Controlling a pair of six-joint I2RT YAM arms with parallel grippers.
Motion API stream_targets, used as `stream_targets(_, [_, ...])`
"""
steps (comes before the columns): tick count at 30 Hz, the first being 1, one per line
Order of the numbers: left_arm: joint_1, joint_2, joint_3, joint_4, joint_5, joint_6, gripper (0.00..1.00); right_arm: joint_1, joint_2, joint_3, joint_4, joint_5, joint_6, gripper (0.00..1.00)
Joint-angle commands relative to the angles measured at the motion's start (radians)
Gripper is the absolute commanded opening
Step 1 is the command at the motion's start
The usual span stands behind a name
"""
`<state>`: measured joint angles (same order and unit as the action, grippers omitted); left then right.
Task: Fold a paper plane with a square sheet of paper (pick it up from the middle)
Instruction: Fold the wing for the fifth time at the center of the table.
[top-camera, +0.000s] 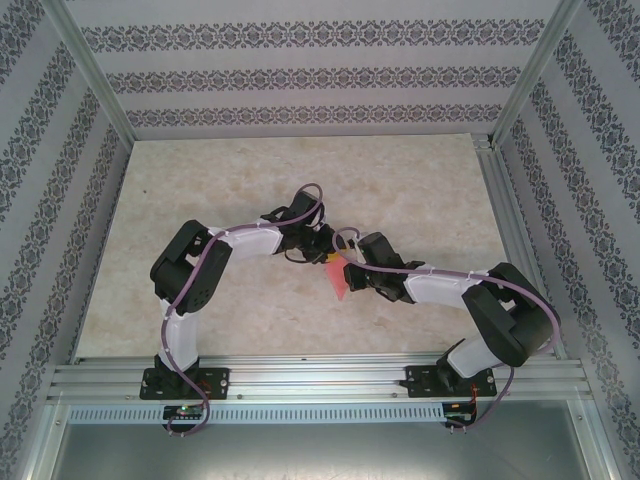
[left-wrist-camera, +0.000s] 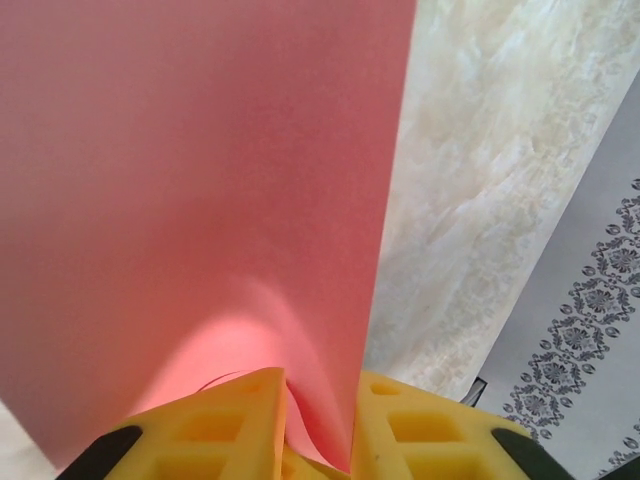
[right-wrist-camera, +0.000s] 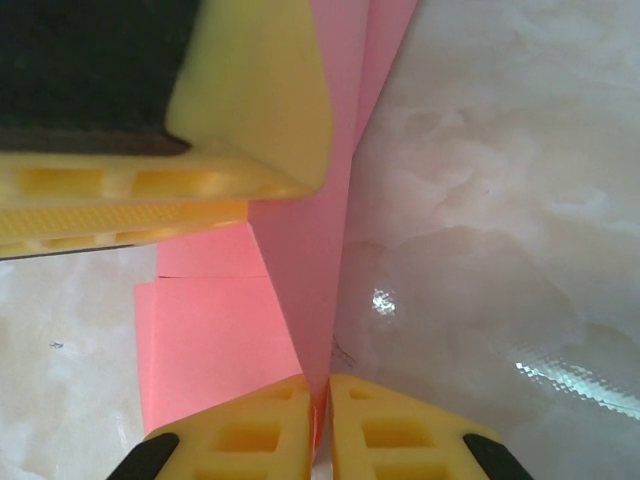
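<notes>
Yellow lattice-moulded plastic fingers (right-wrist-camera: 240, 430) of your right claw (right-wrist-camera: 322, 388) sit closest, slightly apart, with the edge of the thin pink-red paper sheet (right-wrist-camera: 215, 330) between them. From there the sheet rises as a smooth, matte, narrowing flap. To the left of the flap a flatter layer spreads out, with a straight crease across it. Right of the sheet you see the pale, glossy, marble-patterned desk (right-wrist-camera: 480, 200).

Your left claw (left-wrist-camera: 320, 390), of the same yellow plastic, has the sheet's edge bowed inside the narrow gap between its fingers. They do not pinch it but merely flank it.

From above, the sheet is a small pink sliver where both claws meet, over the desk's middle.
</notes>
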<state>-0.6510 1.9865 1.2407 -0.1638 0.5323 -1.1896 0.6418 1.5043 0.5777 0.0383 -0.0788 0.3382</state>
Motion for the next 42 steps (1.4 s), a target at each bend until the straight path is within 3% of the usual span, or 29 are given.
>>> stream_targets(1, [0.022,-0.015,0.023,-0.04,-0.016,0.039,0.24,0.011,-0.005,0.026,-0.009,0.012,-0.008,0.11])
stream_targets(7, [0.032,-0.023,0.017,-0.05,-0.014,0.048,0.2,0.0,-0.033,0.004,0.038,-0.052,0.037,0.19])
stream_targets(17, [0.052,-0.041,0.014,-0.082,-0.003,0.091,0.05,-0.142,-0.048,-0.07,0.244,-0.415,0.249,0.32])
stream_targets(21, [0.073,-0.054,0.002,-0.084,0.011,0.118,0.02,-0.184,-0.037,-0.089,0.312,-0.496,0.331,0.31])
stream_targets(26, [0.101,-0.052,0.021,-0.155,0.038,0.207,0.01,-0.216,0.036,-0.081,0.355,-0.585,0.41,0.2])
stream_targets(42, [0.149,0.07,0.129,-0.269,0.111,0.404,0.01,-0.233,0.149,-0.087,0.509,-0.666,0.549,0.16])
